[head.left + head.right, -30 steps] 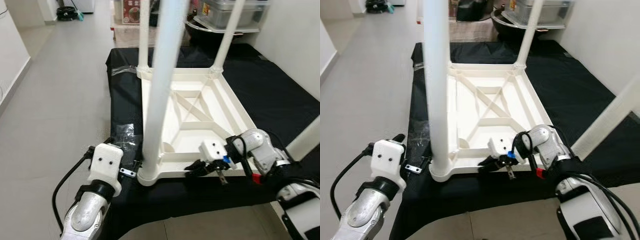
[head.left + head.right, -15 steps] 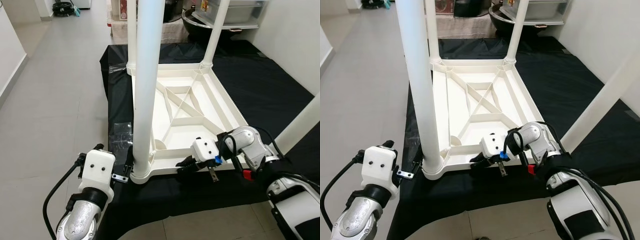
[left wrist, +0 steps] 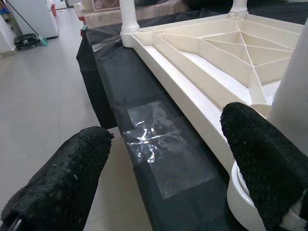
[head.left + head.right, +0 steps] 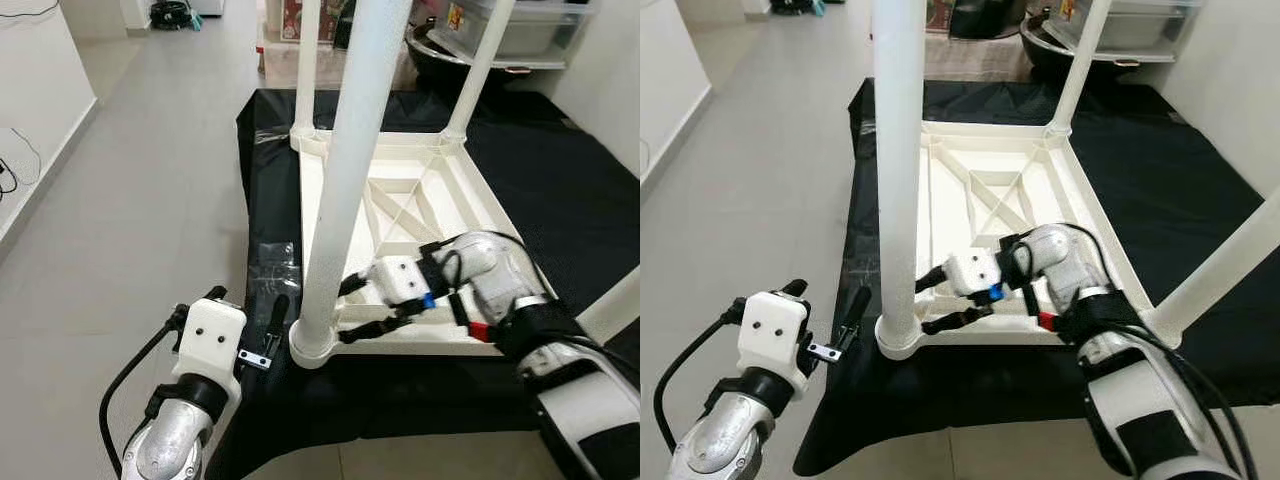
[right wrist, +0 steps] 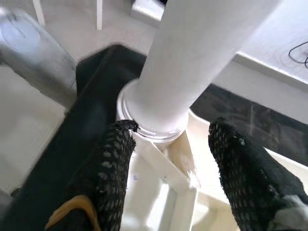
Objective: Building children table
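The white children's table (image 4: 440,190) lies upside down on a black cloth (image 4: 270,200), its legs pointing up. The near-left leg (image 4: 350,170) stands in its corner socket (image 4: 312,345). My right gripper (image 4: 358,306) is open over the near rail, just right of that leg. In the right wrist view its fingers (image 5: 110,178) spread before the leg (image 5: 192,62). My left gripper (image 3: 163,173) is open and empty, low at the cloth's near-left edge, with one finger (image 3: 264,163) close to the socket.
A clear plastic sheet (image 4: 272,265) lies on the cloth left of the table. Grey floor (image 4: 130,180) runs along the left. A basin and a plastic bin (image 4: 1120,30) stand beyond the far end. Another white leg (image 4: 1225,275) slants up at the right.
The head camera has shifted. My right gripper has moved left along the near rail to the near-left leg, and its fingers have spread apart. The left gripper stays beside the socket.
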Controlling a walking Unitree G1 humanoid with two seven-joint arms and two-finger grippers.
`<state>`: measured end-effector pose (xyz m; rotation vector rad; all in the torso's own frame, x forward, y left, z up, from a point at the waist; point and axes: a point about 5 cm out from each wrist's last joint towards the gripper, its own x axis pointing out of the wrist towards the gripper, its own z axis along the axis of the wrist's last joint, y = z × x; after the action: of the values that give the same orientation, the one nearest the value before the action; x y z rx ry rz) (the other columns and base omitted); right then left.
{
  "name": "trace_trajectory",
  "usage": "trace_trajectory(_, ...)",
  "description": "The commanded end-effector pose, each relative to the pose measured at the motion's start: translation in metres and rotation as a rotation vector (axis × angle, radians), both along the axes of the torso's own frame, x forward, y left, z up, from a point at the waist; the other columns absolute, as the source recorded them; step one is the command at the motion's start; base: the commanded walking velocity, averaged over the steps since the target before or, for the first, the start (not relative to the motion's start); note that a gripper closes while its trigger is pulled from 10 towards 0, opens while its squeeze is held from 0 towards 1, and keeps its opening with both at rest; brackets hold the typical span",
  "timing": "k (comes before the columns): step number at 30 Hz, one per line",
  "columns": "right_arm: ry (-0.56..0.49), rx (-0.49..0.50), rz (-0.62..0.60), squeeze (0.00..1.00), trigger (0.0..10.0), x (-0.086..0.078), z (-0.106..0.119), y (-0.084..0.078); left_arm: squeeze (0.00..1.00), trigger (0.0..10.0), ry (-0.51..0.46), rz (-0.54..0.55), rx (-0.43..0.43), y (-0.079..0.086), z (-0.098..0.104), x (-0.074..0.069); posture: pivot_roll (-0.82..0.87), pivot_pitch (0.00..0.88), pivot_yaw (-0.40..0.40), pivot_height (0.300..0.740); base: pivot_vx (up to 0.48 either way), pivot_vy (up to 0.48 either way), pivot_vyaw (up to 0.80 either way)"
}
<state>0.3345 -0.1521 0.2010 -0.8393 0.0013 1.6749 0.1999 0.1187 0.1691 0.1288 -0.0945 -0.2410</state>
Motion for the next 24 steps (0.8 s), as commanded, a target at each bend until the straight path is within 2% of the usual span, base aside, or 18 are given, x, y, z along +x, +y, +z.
trace_trajectory(1, 0.025, 0.022, 0.007, 0.0, 10.0, -0.003, 0.004, -0.005, 0.0, 10.0, 0.014, -0.003, 0.005, 0.001, -0.001, -0.002, 0.1, 0.106, -0.077, 0.74, 0.0, 0.0, 0.0)
trace_trajectory(4, 0.007, 0.05, -0.031, 0.0, 10.0, -0.002, 0.009, -0.01, 0.0, 10.0, 0.012, 0.002, 0.005, 0.001, 0.0, -0.003, 0.1, 0.094, -0.074, 0.74, 0.0, 0.0, 0.0)
trace_trajectory(6, -0.022, 0.106, -0.099, 0.0, 10.0, -0.001, 0.016, -0.018, 0.0, 10.0, 0.008, 0.006, 0.006, 0.002, 0.001, -0.004, 0.1, 0.081, -0.074, 0.74, 0.0, 0.0, 0.0)
trace_trajectory(11, -0.017, 0.171, -0.197, 0.0, 10.0, -0.004, 0.017, -0.028, 0.0, 10.0, -0.003, 0.024, 0.02, 0.005, 0.002, -0.006, 0.1, 0.069, -0.073, 0.74, 0.0, 0.0, 0.0)
trace_trajectory(13, -0.003, 0.2, -0.23, 0.0, 10.0, -0.007, 0.015, -0.031, 0.0, 10.0, -0.01, 0.035, 0.021, 0.006, 0.004, -0.006, 0.1, 0.065, -0.072, 0.74, 0.0, 0.0, 0.0)
trace_trajectory(14, 0.028, 0.252, -0.293, 0.0, 10.0, -0.012, 0.009, -0.035, 0.0, 10.0, -0.023, 0.058, 0.02, 0.008, 0.007, -0.007, 0.1, 0.058, -0.07, 0.74, 0.0, 0.0, 0.0)
trace_trajectory(18, 0.058, 0.281, -0.345, 0.0, 10.0, -0.019, -0.002, -0.037, 0.0, 10.0, -0.047, 0.098, 0.026, 0.011, 0.012, -0.006, 0.1, 0.053, -0.068, 0.74, 0.0, 0.0, 0.0)
trace_trajectory(22, 0.077, 0.333, -0.432, 0.0, 10.0, -0.019, -0.008, -0.036, 0.0, 10.0, -0.063, 0.127, 0.018, 0.014, 0.016, -0.006, 0.1, 0.049, -0.072, 0.74, 0.0, 0.0, 0.0)
trace_trajectory(23, 0.068, 0.399, -0.525, 0.0, 10.0, -0.017, -0.012, -0.035, 0.0, 10.0, -0.074, 0.14, 0.012, 0.014, 0.019, -0.006, 0.1, 0.046, -0.074, 0.74, 0.0, 0.0, 0.0)
trace_trajectory(24, 0.068, 0.399, -0.525, 0.0, 10.0, -0.017, -0.012, -0.035, 0.0, 10.0, -0.074, 0.14, 0.012, 0.014, 0.019, -0.006, 0.1, 0.046, -0.074, 0.74, 0.0, 0.0, 0.0)
